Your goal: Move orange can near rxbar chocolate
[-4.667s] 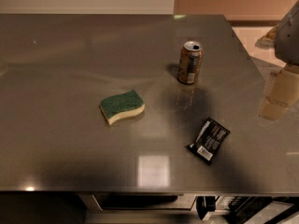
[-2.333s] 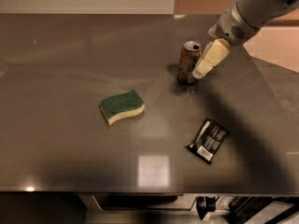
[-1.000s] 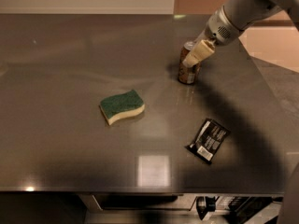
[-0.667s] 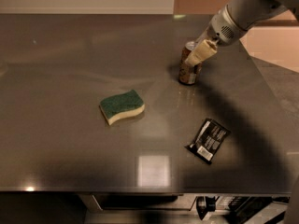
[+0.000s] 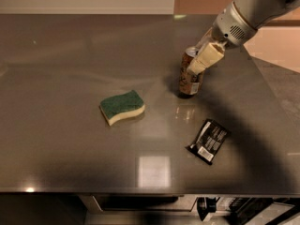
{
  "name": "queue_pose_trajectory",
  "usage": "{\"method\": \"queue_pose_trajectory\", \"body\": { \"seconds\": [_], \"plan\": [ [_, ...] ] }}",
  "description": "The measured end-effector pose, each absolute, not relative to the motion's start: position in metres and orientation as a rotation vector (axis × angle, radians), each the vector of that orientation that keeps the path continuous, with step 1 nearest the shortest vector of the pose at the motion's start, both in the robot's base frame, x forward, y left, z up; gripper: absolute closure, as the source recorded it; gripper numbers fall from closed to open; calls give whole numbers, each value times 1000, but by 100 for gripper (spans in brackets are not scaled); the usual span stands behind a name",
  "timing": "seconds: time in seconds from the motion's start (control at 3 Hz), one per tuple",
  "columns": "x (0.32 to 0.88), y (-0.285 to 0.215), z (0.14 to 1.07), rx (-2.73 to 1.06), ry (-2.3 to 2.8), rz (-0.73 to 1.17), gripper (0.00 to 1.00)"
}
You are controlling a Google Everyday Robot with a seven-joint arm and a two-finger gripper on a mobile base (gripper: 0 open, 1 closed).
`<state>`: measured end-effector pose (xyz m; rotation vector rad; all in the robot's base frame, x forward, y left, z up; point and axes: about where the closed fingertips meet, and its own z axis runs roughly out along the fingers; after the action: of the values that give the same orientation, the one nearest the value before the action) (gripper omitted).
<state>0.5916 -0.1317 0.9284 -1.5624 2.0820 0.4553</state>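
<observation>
Orange can (image 5: 189,78): upright on the far-right part of the surface (image 5: 70,55), beyond the rxbar chocolate (image 5: 208,140), with bare metal between the two
Pincer (image 5: 202,60): down at the can's upper half, overlapping its rim and right shoulder; it is closed on the can
Can, looks: orange-brown body with pale markings, silver top partly hidden by the pincer, faint reflection on the metal in front of it
Handling, judged: thin-walled and rigid enough for a light squeeze, but it would dent if crushed; smooth round sides are likely slippery; full or empty can't be told, so weight is unknown; tall and narrow, so a high push could tip it
Where to hold, judged: across the body around mid-height, pinching opposite sides, not by the rim
Rxbar chocolate, looks: flat black wrapper, white lettering, white label at its near end, lying at an angle
Sponge (image 5: 122,107): green and yellow, well left of the can, off the likely path
</observation>
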Motion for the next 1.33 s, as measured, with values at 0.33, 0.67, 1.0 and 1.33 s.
{"method": "queue_pose_trajectory", "body": {
  "seconds": [0.33, 0.67, 1.0, 1.33],
  "plan": [
    [559, -126, 933, -1616, 2066, 478, 100],
    [530, -116, 930, -1662, 2033, 518, 100],
    [509, -111, 925, -1695, 2010, 522, 100],
    [497, -112, 921, -1710, 2008, 490, 100]
  ]
}}
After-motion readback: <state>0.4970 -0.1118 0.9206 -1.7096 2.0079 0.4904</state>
